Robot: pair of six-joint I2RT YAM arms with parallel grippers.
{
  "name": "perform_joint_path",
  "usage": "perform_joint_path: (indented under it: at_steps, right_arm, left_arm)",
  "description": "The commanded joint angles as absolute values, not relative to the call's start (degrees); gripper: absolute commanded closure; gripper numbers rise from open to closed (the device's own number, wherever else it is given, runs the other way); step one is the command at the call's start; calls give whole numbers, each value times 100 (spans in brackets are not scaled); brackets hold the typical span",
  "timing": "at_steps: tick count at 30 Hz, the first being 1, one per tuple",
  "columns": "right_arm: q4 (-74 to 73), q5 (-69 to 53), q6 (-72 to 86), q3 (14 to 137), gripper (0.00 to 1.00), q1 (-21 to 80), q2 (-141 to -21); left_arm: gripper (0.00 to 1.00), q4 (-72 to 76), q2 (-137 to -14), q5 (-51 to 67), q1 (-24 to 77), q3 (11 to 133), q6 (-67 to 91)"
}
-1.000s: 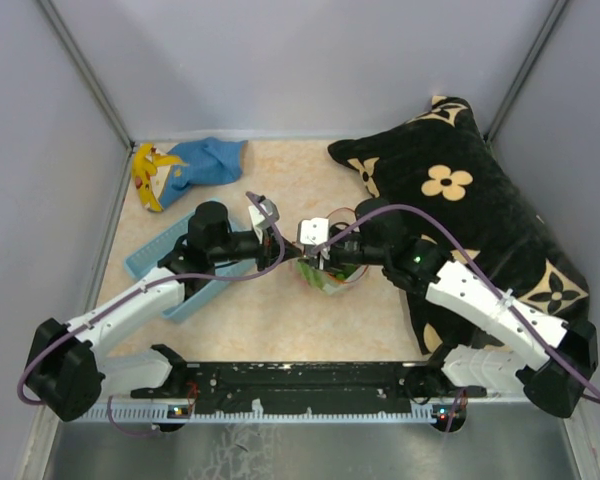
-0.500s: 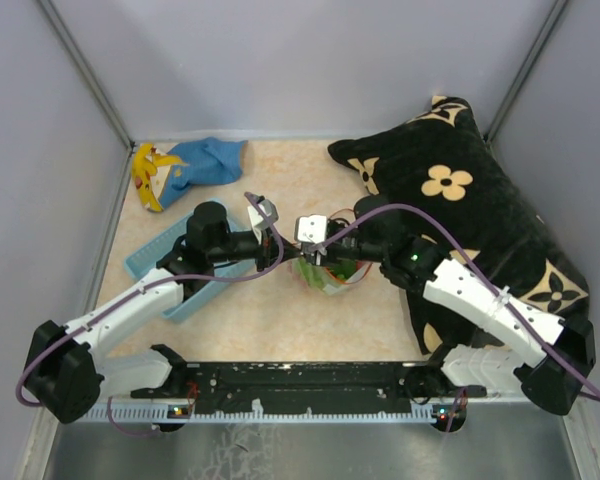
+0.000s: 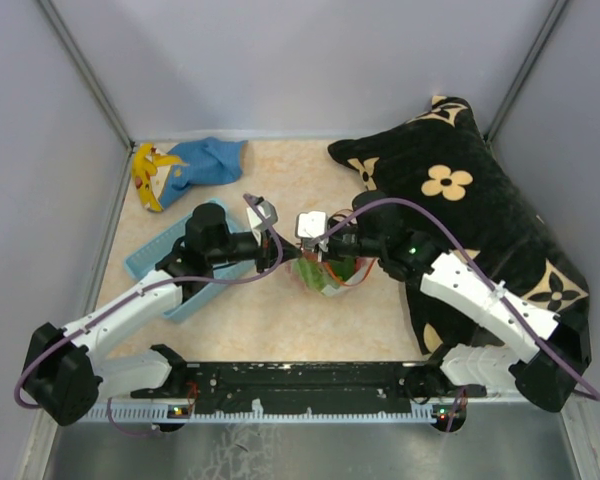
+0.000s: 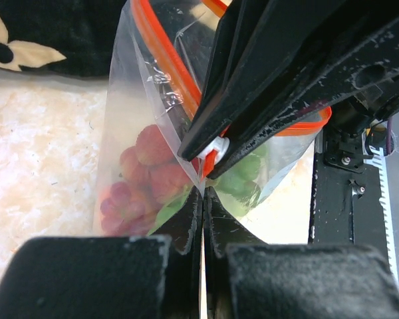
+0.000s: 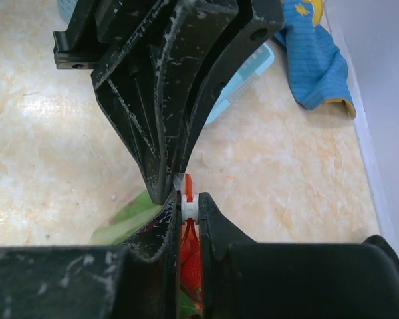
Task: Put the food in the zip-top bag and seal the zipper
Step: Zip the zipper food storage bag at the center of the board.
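Note:
The clear zip-top bag (image 3: 325, 275) hangs between my two grippers at mid-table. Toy food shows through it: dark red grapes (image 4: 123, 199), red strawberries (image 4: 156, 149) and green grapes (image 4: 243, 179). The orange-red zipper (image 4: 163, 56) runs along its mouth. My left gripper (image 3: 272, 252) (image 4: 203, 193) is shut on the bag's corner just below the zipper's end. My right gripper (image 3: 312, 240) (image 5: 189, 205) is shut on the white slider (image 5: 189, 207) at that same end, touching the left fingers.
A light-blue basket (image 3: 175, 262) lies under the left arm. A blue cloth (image 3: 208, 160) with a yellow pattern sits at the back left. A black flowered cushion (image 3: 470, 215) fills the right side.
The right gripper has closed on the slider beside the left gripper. The bag has shifted slightly with it. The left arm has barely moved.

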State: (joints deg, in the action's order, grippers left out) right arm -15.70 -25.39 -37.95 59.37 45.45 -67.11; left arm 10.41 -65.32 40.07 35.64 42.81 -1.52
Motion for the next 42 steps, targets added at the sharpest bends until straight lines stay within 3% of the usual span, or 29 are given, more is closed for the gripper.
perform_joint_path:
  at_steps: [1, 5, 8, 13, 17, 23, 28, 42]
  right_arm:
    - [-1752, -2433, -3858, 6224, 100, 4281, -6371]
    - [-1705, -2727, -3731, 6215, 100, 4278, -6322]
    - [-1582, -2909, -3609, 6233, 100, 4273, -6370]
    - [-1548, -3091, -3546, 6317, 100, 4272, -6437]
    - [-1480, -3182, -3498, 6373, 100, 4276, -6429]
    - [-1593, -3276, -3490, 6481, 100, 4278, -6518]
    - [-1685, -3246, -3503, 6451, 100, 4275, -6514]
    - [-2340, -1981, -3650, 6380, 100, 3904, -6075]
  left_arm:
    - [100, 1278, -6330, 3960, 3586, 4237, -272]
    - [100, 1451, -6394, 4087, 3586, 4243, -243]
    - [77, 1566, -6539, 4270, 3587, 4317, -251]
    - [65, 1775, -6747, 4518, 3587, 4416, -292]
    - [62, 1955, -6883, 4642, 3586, 4423, -382]
    - [69, 2181, -7167, 4911, 3586, 4552, -344]
    - [99, 2300, -7243, 5027, 3586, 4595, -293]
    - [100, 3070, -6384, 4275, 3454, 3584, 230]
